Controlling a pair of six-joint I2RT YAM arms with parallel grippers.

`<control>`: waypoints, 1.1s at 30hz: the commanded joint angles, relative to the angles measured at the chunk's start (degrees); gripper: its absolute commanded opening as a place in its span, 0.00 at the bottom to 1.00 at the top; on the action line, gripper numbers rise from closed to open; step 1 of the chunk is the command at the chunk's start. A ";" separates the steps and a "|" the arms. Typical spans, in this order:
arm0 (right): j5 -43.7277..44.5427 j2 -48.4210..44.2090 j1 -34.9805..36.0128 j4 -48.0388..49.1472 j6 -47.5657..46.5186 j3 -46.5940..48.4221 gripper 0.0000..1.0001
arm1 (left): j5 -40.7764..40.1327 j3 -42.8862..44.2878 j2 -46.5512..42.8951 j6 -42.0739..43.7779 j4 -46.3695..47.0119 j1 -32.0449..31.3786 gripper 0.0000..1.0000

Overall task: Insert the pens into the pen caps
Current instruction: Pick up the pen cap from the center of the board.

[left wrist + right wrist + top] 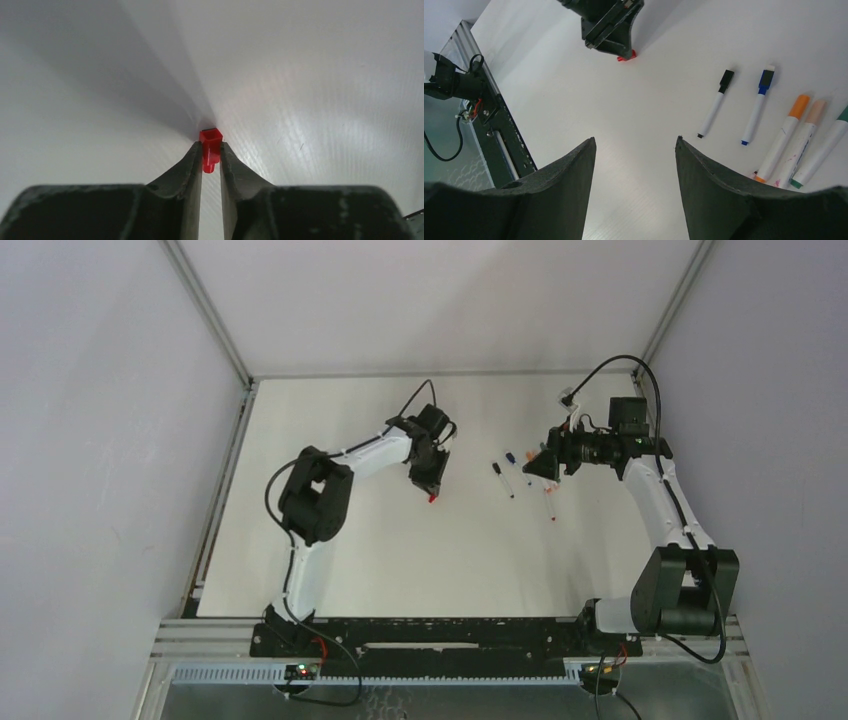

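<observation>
My left gripper (210, 146) is clenched on a small red plastic pen cap (210, 136), pinched between the very tips of its two dark fingers at the centre of the left wrist view. The cap's squarish end points away from the camera toward the white counter (325, 75); I cannot tell whether it touches the surface. My right gripper (635, 141) is released, fingers spread wide with nothing between them, hanging above the counter. The thin white-barrelled marker pens lie in a row at the right of the right wrist view: a black-ended pen (714, 107), a blue-ended pen (756, 112), an orange-ended pen (781, 142), a pale-pink-ended pen (802, 145) and a green-ended pen (824, 152) at the frame's edge. All lie flat and side by side, their long axes roughly parallel, slanting from upper right to lower left of that view. In the overhead view they sit right of centre, just beside my right gripper and well apart from the red cap near the middle of the frame. My right arm is therefore far nearer the pens. I judge it should grasp one across its barrel, probably the thin red-ended one mostly hidden behind the right finger in the right wrist view, and carry it leftward to the cap.
</observation>
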 commanded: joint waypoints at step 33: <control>-2.15 -3.29 0.80 -1.69 -2.36 2.16 0.67 | -14.44 -12.68 -6.66 -11.76 5.98 -4.37 0.25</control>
